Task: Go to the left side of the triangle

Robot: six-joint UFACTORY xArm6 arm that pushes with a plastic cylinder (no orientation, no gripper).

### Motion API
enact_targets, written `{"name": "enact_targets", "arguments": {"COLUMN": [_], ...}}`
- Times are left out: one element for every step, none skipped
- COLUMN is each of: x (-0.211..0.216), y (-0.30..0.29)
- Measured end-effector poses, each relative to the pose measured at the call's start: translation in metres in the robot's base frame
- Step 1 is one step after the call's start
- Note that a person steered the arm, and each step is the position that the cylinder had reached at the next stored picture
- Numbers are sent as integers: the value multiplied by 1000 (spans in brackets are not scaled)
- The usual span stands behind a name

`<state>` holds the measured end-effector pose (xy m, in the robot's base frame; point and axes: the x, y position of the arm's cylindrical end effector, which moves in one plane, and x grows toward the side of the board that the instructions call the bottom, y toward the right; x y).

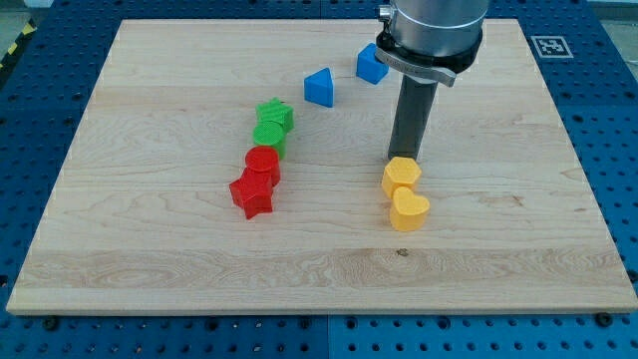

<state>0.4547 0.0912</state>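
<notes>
The blue triangle (319, 88) sits on the wooden board near the view's top middle. My tip (404, 159) is at the top edge of the yellow hexagon (402, 176), touching or nearly touching it, well to the right of and below the triangle. A yellow heart (409, 209) lies just below the hexagon. A blue block (371, 64) of unclear shape sits right of the triangle, partly behind the arm.
A green star (275, 116) and a green round block (268, 137) lie left of and below the triangle. Below them are a red cylinder (263, 163) and a red star (252, 193). The wooden board (150, 249) rests on a blue perforated table.
</notes>
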Motion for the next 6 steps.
{"name": "enact_targets", "arguments": {"x": [4,4,-12,-37,-46,-75], "y": [0,0,-2,-20,-55,-94]}}
